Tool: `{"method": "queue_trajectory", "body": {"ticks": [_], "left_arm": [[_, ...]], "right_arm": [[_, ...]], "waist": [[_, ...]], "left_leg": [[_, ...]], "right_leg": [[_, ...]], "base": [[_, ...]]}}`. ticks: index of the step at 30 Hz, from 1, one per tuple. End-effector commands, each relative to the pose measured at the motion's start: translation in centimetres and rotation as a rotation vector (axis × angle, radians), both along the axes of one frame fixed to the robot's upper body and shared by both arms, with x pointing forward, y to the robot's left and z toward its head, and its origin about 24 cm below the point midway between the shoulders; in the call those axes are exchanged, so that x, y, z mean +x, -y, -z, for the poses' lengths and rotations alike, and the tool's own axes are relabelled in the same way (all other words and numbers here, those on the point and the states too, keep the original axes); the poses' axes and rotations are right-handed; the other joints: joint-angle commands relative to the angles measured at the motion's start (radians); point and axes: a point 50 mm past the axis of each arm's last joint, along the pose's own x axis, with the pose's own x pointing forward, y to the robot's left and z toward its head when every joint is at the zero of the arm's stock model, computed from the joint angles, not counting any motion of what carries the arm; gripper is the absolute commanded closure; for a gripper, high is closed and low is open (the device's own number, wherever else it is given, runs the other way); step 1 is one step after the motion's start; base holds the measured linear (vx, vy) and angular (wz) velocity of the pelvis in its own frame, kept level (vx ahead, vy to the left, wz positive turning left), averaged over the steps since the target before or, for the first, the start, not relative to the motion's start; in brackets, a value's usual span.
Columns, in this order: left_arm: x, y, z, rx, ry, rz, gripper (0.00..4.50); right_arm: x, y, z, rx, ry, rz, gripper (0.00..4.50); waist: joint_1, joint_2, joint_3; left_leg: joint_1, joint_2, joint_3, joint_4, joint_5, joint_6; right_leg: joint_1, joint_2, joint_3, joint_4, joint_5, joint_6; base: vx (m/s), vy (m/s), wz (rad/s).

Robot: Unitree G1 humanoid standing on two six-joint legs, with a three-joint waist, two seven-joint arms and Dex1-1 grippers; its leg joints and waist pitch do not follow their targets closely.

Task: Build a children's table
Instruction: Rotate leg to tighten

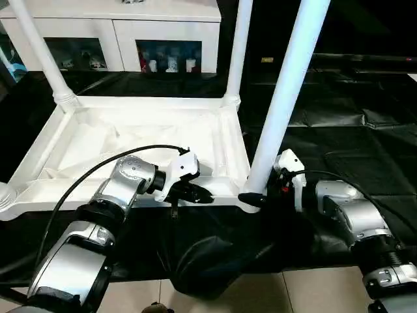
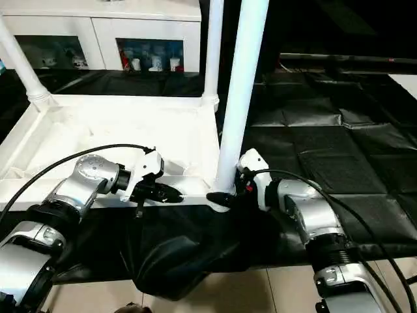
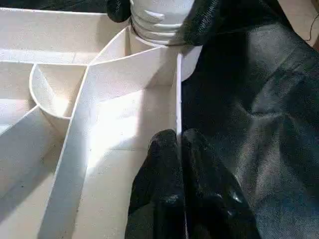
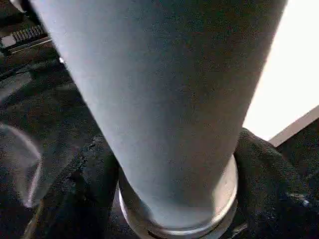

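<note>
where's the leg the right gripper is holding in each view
Left eye view: leg, right of centre.
Right eye view: leg, centre.
Left wrist view: its ribbed base in the tabletop corner.
Right wrist view: leg, up close.
Shared landmark: right gripper at its base.

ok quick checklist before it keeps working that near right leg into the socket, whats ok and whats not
1. Left gripper pinching the tabletop's near wall: ok, fingers closed on either side of it.
2. Right gripper around the base of the near right leg: ok, a black finger shows on each side in the right wrist view.
3. Leg threads fully down: not ok, threads still show above the corner socket.
4. Leg upright: not ok, it leans.
5. Two far legs standing in their sockets: ok.
6. Near left corner socket filled: ok, a leg in it.
</note>
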Motion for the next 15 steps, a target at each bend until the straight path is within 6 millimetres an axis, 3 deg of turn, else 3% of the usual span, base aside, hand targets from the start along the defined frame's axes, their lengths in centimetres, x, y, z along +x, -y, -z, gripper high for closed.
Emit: {"method": "queue_trajectory", "body": {"ticks": [1, 6, 9, 10, 13, 15], "left_arm": [[0.1, 0.7, -0.6, -0.042, 0.027, 0.016, 4.50], [0.8, 1.2, -0.1, -0.014, 0.061, -0.101, 4.50], [1.6, 1.8, 0.2, 0.008, 0.095, -0.213, 4.50], [2.1, 2.7, 0.1, -0.004, 0.105, -0.276, 4.50], [2.8, 4.9, -0.3, -0.026, 0.123, -0.372, 4.50], [2.9, 5.1, -0.4, -0.028, 0.123, -0.379, 4.50]], "right_arm": [[-0.4, -1.0, 0.1, 0.004, -0.019, -0.067, 1.55], [0.0, -1.6, 0.9, 0.033, -0.017, 0.088, 1.76], [0.5, -1.9, 2.0, 0.013, -0.001, 0.258, 1.76], [0.8, -2.2, 2.7, 0.013, -0.009, 0.369, 1.77], [1.2, -3.0, 3.9, -0.016, -0.025, 0.567, 1.78], [1.2, -3.1, 4.0, -0.017, -0.028, 0.579, 1.78]], "waist": [[0.004, -0.006, -0.061], [0.003, -0.007, -0.059], [-0.006, -0.006, -0.054], [-0.010, -0.007, -0.054], [-0.014, -0.006, -0.053], [-0.016, -0.011, -0.054]], "left_leg": [[0.025, 0.039, -0.016, -0.061, -0.222, 0.039], [0.026, 0.039, -0.017, -0.063, -0.237, 0.028], [0.030, 0.036, -0.021, -0.069, -0.296, -0.008], [0.033, 0.035, -0.023, -0.072, -0.322, -0.023], [0.038, 0.035, -0.025, -0.074, -0.345, -0.039], [0.034, 0.032, -0.027, -0.074, -0.346, -0.035]], "right_leg": [[0.043, -0.059, 0.041, -0.066, -0.121, -0.255], [0.039, -0.061, 0.041, -0.069, -0.154, -0.246], [0.032, -0.064, 0.043, -0.082, -0.262, -0.219], [0.031, -0.065, 0.043, -0.088, -0.313, -0.203], [0.025, -0.064, 0.045, -0.093, -0.337, -0.188], [0.030, -0.064, 0.043, -0.094, -0.339, -0.180]], "base": [[0.000, 0.000, 0.00], [0.000, 0.000, 0.00], [0.000, 0.000, 0.00], [0.000, 0.000, 0.00], [0.000, 0.000, 0.00], [0.000, 0.000, 0.00]]}}
